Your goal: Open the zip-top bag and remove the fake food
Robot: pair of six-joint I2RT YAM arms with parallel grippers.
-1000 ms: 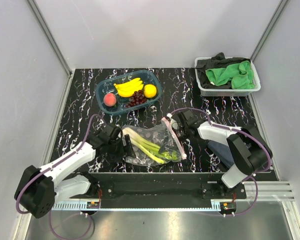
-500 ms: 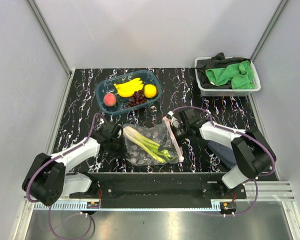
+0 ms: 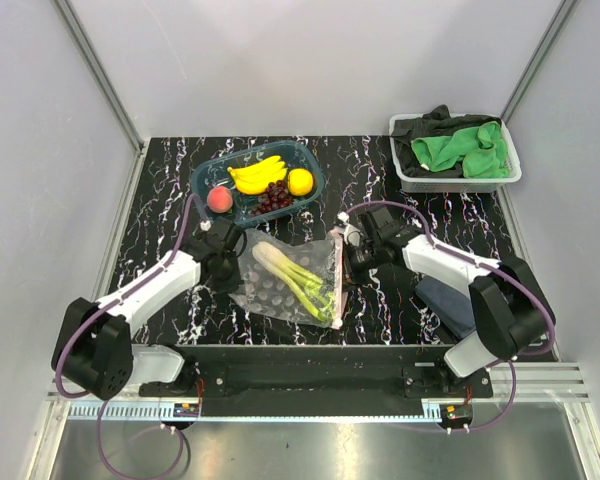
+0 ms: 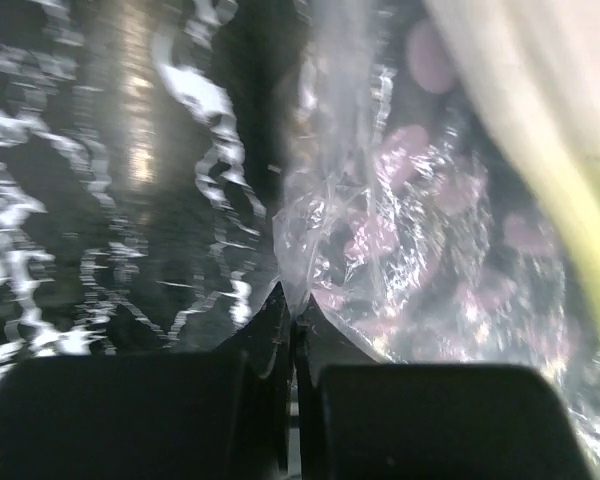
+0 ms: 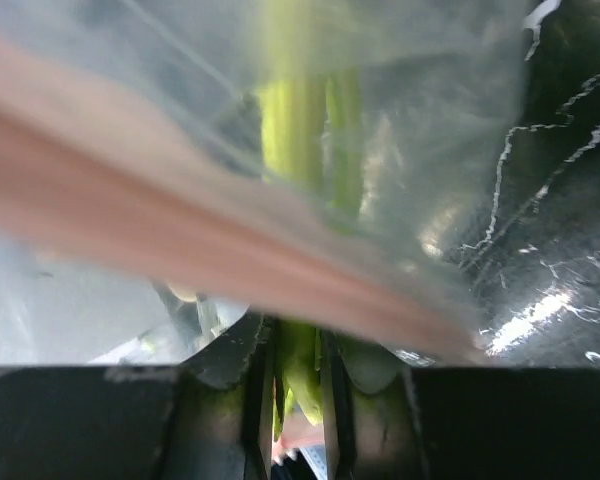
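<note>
Clear crinkly zip-top bag with a pink-red zip strip lies on the black marbled desk, centre-near, between both arms. A white-and-green plastic leek is inside.

Change: the left jaws stood apart beside the bag's left edge a second ago. They are now together, pinching the film there. The right jaws are clamped on the leek's green leaves, unchanged. The bag has shifted far-left.

Judgement: the open bag's left edge and the leek are held and the leek is ready to be pulled out. The leek is not yet out.
</note>
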